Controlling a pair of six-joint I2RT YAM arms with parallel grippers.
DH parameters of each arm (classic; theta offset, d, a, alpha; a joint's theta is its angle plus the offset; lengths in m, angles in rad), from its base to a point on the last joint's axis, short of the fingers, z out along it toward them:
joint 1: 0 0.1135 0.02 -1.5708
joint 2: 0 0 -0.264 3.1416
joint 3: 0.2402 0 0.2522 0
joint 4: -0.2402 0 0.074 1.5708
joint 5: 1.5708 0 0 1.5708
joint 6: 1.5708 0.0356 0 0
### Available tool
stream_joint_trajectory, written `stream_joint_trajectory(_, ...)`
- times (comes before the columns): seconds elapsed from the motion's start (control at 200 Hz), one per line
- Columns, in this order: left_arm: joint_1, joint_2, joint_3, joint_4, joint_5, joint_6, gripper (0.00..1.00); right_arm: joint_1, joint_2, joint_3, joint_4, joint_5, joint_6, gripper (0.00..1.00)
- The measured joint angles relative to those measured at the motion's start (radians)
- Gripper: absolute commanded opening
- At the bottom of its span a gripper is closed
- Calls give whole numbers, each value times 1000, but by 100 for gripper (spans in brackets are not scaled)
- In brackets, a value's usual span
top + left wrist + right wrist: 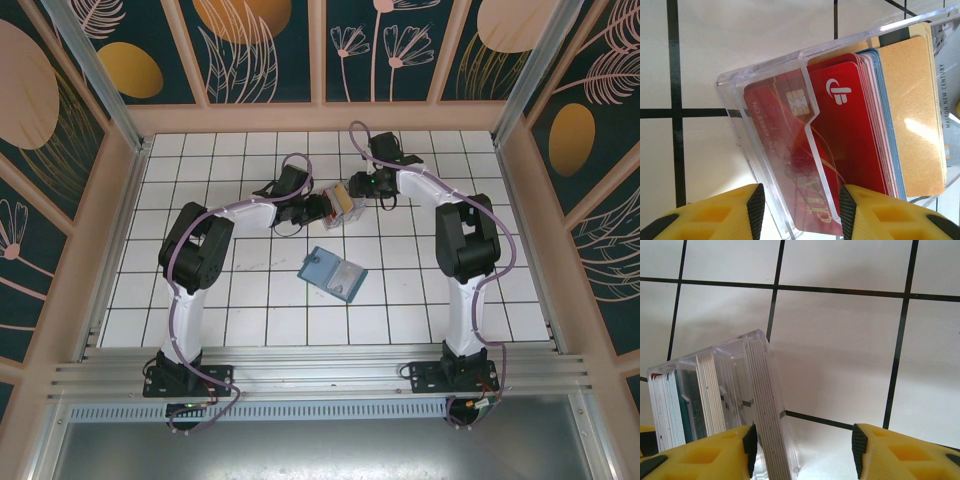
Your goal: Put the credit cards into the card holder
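The white tiled bench [420,300] carries everything, inside a frame of painted panels; the left arm [200,250] and the right arm [462,240] both reach inward from their bases at the near edge and meet toward the far middle of the bench; the card holder [332,272], teal with a pale page showing at its lower right, lies flat on the tiles between the two arms, nearer the bases than the claws and well apart from them; a clear box [343,198] sits between the claw tips, and in the right wrist view it [735,355] looks tilted, with its shadow on the tile behind it; the credit cards [346,204] stand packed side by side inside this box and not in the card holder; from the left wrist a red card [850,130] with a chip faces the camera, with pink, blue and gold ones stacked behind it, while from the right wrist only their thin edges [765,405] show; the left claw [801,207] is part open at the left end of the clear box [790,57] and grips nothing, one black pad beside the box and the other in front of the red cards; the right claw [804,450] is spread, the box just beside one finger [747,450] and clear tile between it and the other; seen from above, the left claw [328,208] and the right claw [358,190] flank the box from either side.
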Motion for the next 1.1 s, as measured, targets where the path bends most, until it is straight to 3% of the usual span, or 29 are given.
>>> stream_joint_trajectory(0.676,0,4,-4,16,7,0,46,2,-2,0,-4,31,0,51)
stream_joint_trajectory(0.946,0,6,-4,20,7,0,46,0,-25,0,-4,42,0,44)
stream_joint_trajectory(1.101,0,6,-5,21,7,0,46,-3,-35,0,-4,41,-8,33)
